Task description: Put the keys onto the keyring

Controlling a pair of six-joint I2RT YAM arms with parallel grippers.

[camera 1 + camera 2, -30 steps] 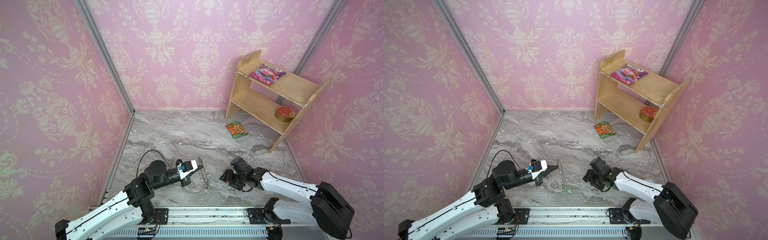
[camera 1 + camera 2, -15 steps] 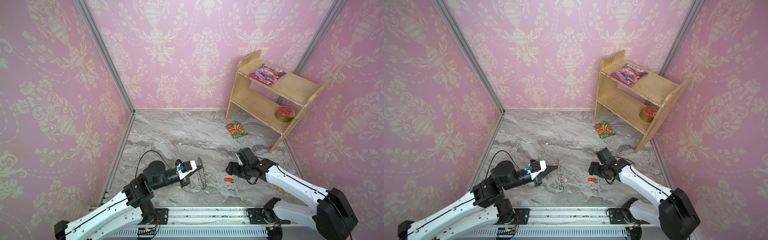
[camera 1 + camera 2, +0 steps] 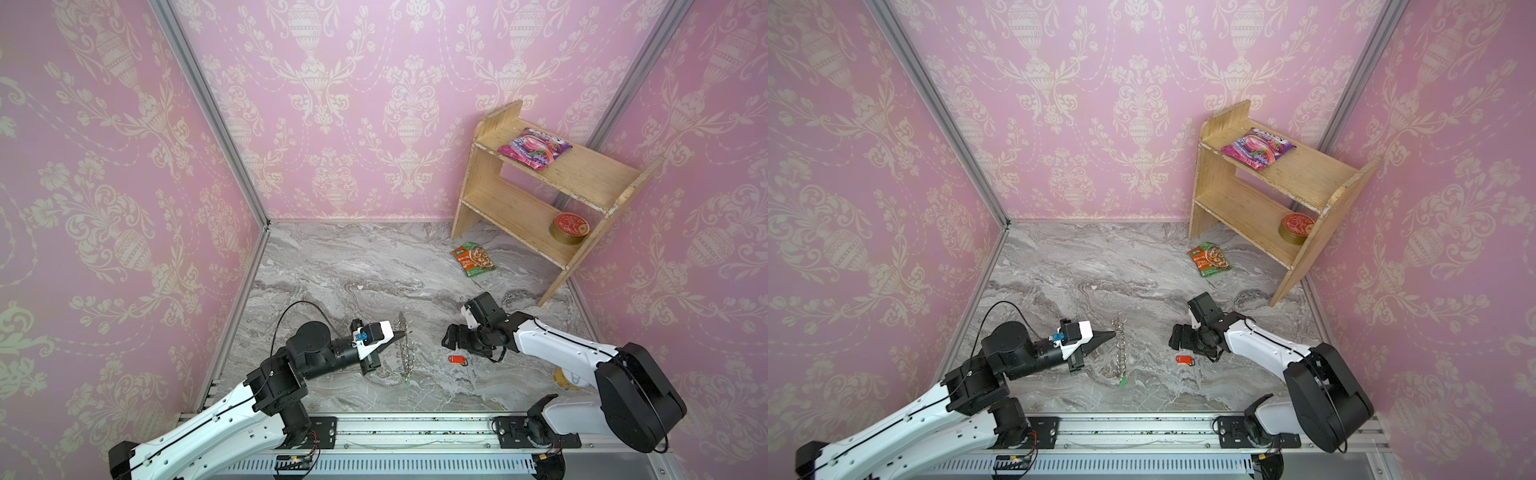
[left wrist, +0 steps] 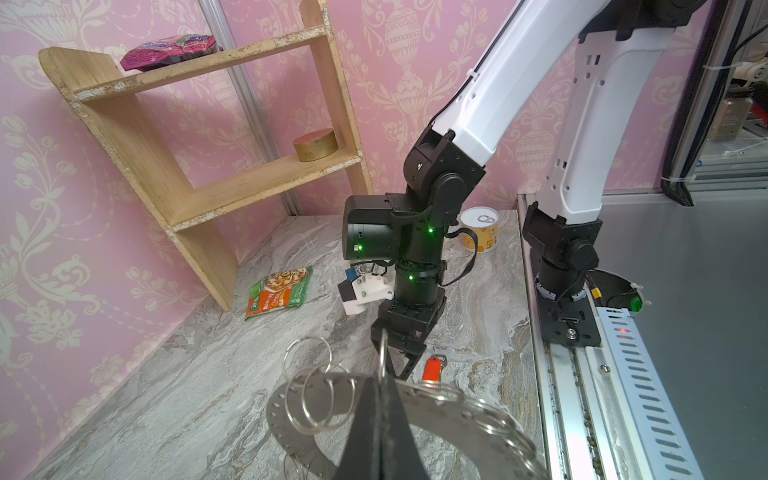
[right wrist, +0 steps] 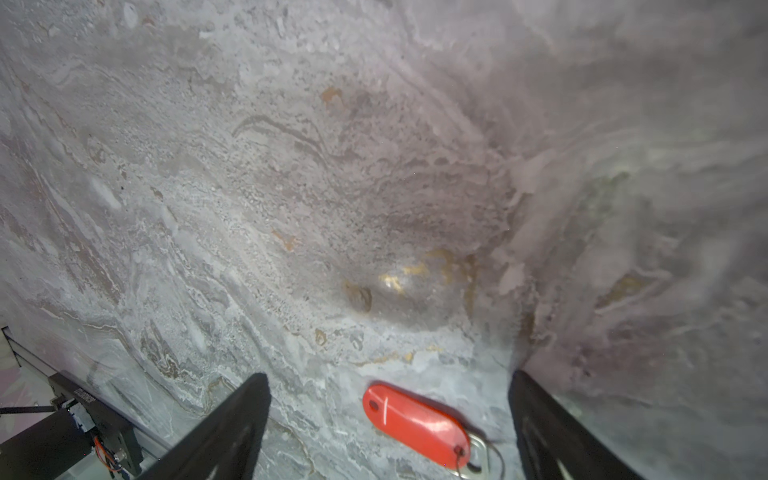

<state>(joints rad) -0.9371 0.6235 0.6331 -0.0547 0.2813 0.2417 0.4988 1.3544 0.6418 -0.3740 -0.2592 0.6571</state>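
left jaws: closed tight on the rim of the large flat grey metal keyring [image 4: 457, 424] with wire loops around its edge; the keyring stands on edge in both top views [image 3: 405, 353]
right jaws: spread wide, gripping nothing, low over the grey marble desk [image 3: 353, 266]
red key: small silvery key with a red plastic tag [image 5: 415, 424]; lies flat on the desk between the right jaws, touching neither; apart from the keyring
green key: green tag [image 3: 1123, 383] at the keyring's near end; attachment cannot be told
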